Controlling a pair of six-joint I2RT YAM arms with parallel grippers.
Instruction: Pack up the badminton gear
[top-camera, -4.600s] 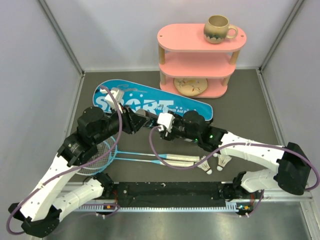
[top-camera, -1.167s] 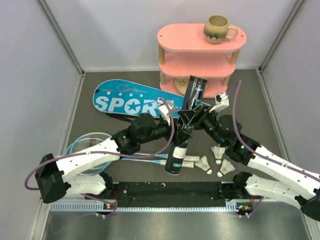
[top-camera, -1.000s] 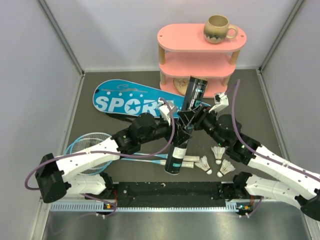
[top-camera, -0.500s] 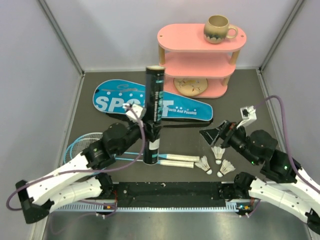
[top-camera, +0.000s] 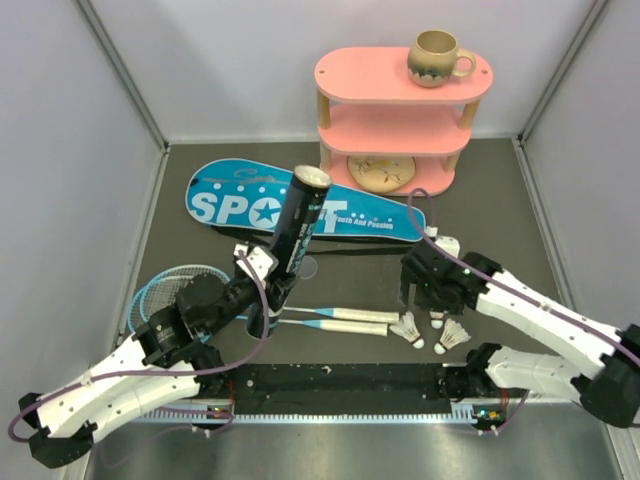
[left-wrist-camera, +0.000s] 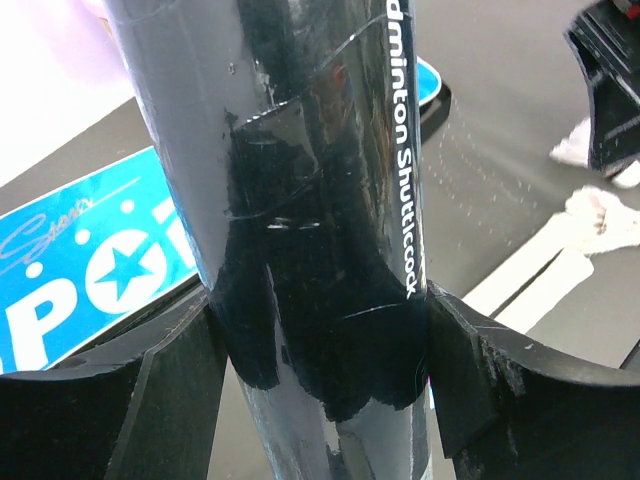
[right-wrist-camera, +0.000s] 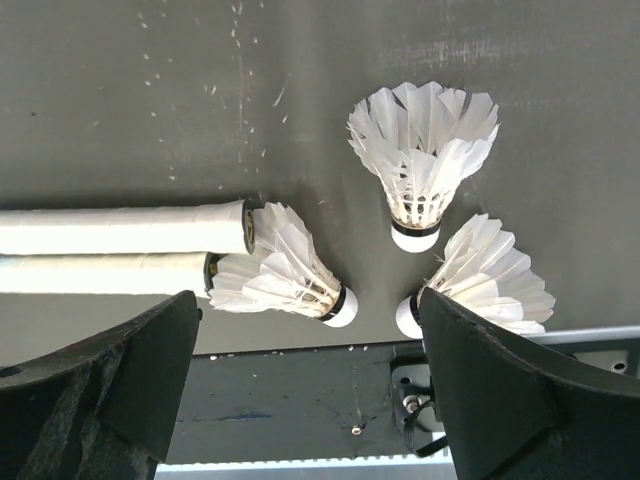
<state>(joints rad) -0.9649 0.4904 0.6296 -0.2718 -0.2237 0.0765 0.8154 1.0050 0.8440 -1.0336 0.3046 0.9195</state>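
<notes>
My left gripper (top-camera: 272, 295) is shut on the long black tube (top-camera: 296, 225) and holds it upright, leaning to the right; in the left wrist view the tube (left-wrist-camera: 320, 200) fills the gap between the fingers (left-wrist-camera: 100, 400). My right gripper (top-camera: 418, 295) is open and empty, pointing down over three white shuttlecocks (top-camera: 408, 330). In the right wrist view they lie between the fingers (right-wrist-camera: 510, 400): one (right-wrist-camera: 290, 270) touches the white racket handles (right-wrist-camera: 120, 225), the other two (right-wrist-camera: 420, 150) (right-wrist-camera: 485, 280) are to its right. Two light-blue rackets (top-camera: 170, 295) lie at the front left. The blue "SPORT" cover (top-camera: 340, 215) lies behind.
The pink three-tier shelf (top-camera: 400, 110) stands at the back right with the beige mug (top-camera: 440, 55) on top and a round plate (top-camera: 380, 170) on its bottom tier. A black rail (top-camera: 340, 385) runs along the near edge. Grey walls close in both sides.
One second ago both grippers held the tube. My right gripper let go and moved down over the shuttlecocks. My left arm carried the tube to the left and nearer.
</notes>
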